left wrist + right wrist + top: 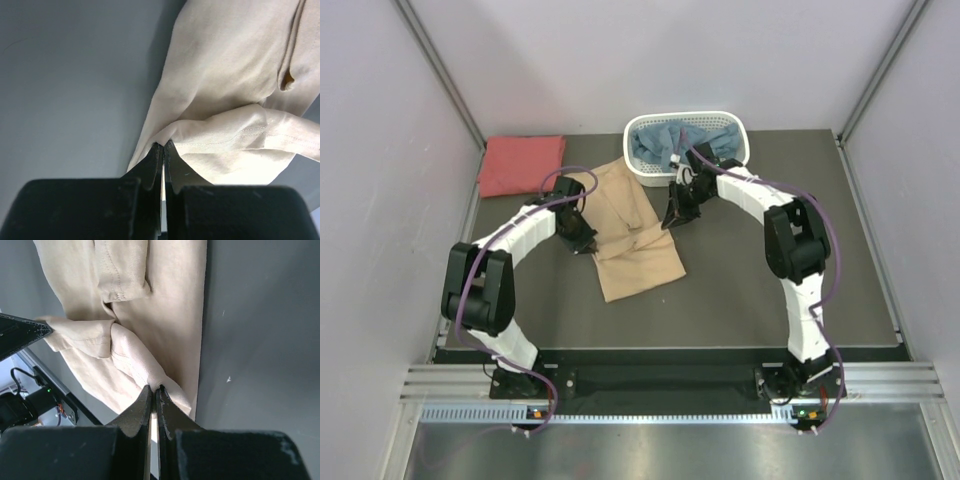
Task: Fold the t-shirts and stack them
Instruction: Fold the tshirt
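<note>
T-shirts stand at three different stages. The red shirt [520,165] lies folded at the far left corner of the table [770,300]; I judge that one done, and the likely base for the stack. The tan shirt [638,265] is mid-table, just in front of the basket [740,140], and it is the one in hand. My left gripper [163,147] is clamped on its left edge, fingers together with a lip of cloth between the tips. My right gripper [154,389] is pinched the same way on the opposite edge, with a raised ridge of cloth running away from it. The sleeves look turned in and the body lies long and narrow, so I read this as partway through: the sides are in, but the crosswise fold is not yet made. The blue shirt [665,145] sits bunched in the basket, unfolded. So, as I judge it, left to do: finish the tan shirt, set it on the red one, then fetch, fold and stack the blue one.
</note>
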Motion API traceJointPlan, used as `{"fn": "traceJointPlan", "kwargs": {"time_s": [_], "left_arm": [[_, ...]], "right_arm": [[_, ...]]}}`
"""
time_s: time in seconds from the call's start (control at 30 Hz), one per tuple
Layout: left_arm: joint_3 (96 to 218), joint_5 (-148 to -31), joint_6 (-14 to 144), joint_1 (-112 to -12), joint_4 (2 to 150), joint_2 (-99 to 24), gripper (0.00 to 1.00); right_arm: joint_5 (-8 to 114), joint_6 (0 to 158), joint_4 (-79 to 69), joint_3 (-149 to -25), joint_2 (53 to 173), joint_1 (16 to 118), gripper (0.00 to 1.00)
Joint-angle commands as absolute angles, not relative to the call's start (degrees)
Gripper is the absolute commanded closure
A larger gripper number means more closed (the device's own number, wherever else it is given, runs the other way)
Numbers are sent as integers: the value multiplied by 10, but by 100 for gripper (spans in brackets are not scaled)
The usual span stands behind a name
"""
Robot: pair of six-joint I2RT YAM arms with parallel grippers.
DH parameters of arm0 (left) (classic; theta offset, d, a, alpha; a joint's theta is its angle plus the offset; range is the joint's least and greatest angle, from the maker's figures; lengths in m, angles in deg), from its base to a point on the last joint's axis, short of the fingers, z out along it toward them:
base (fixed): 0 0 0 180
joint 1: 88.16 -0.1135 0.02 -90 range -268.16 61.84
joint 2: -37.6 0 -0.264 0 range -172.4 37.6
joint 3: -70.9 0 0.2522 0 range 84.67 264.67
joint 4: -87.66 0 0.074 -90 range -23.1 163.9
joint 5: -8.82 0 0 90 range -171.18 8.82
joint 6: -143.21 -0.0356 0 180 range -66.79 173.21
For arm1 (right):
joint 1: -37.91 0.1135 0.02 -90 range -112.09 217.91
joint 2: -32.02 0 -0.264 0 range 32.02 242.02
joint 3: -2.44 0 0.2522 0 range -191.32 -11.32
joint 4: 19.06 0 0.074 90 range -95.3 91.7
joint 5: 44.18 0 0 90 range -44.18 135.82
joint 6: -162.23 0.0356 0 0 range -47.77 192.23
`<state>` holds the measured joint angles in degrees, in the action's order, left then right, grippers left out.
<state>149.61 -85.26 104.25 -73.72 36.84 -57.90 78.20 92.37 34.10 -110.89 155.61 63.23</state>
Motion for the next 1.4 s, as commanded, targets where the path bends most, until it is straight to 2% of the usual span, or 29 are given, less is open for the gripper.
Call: {"fn": "traceJointPlan", "kwargs": {"time_s": [0.0, 0.13, 0.17, 0.2, 0.27, 0.3, 0.33, 0.37, 0.4, 0.57, 0.63, 0.73, 0.93, 1.37], "left_arm": [[1517, -841, 1037, -746, 366, -584, 100], [1521, -825, 1034, -747, 356, -586, 98], [1519, -822, 1033, -748, 356, -582, 94], [1519, -820, 1032, -749, 354, -579, 78], [1526, -817, 1028, -751, 351, -576, 59], [1532, -799, 1023, -755, 332, -575, 45], [1540, -800, 1014, -756, 328, -573, 42], [1556, -799, 1007, -756, 320, -567, 39], [1562, -796, 996, -755, 301, -564, 38], [1532, -806, 976, -755, 257, -488, 36], [1500, -845, 975, -754, 266, -436, 36], [1420, -925, 995, -747, 296, -379, 36], [1284, -977, 1058, -698, 369, -315, 38], [1327, -947, 1058, -680, 315, -279, 42]], "right_arm": [[806, 924, 325, -1148, 1580, 629, 100], [819, 928, 333, -1169, 1598, 629, 95], [819, 924, 336, -1180, 1606, 628, 88], [818, 924, 350, -1186, 1609, 627, 82], [810, 920, 355, -1193, 1607, 623, 78], [790, 912, 377, -1198, 1600, 617, 73], [779, 904, 391, -1203, 1595, 616, 69], [769, 897, 394, -1196, 1574, 616, 59], [750, 889, 396, -1187, 1561, 616, 57], [723, 833, 429, -1102, 1493, 615, 46], [717, 818, 423, -1038, 1453, 615, 41], [768, 832, 380, -948, 1414, 616, 40], [815, 868, 265, -813, 1364, 616, 40], [857, 916, 172, -772, 1412, 618, 52]]}}
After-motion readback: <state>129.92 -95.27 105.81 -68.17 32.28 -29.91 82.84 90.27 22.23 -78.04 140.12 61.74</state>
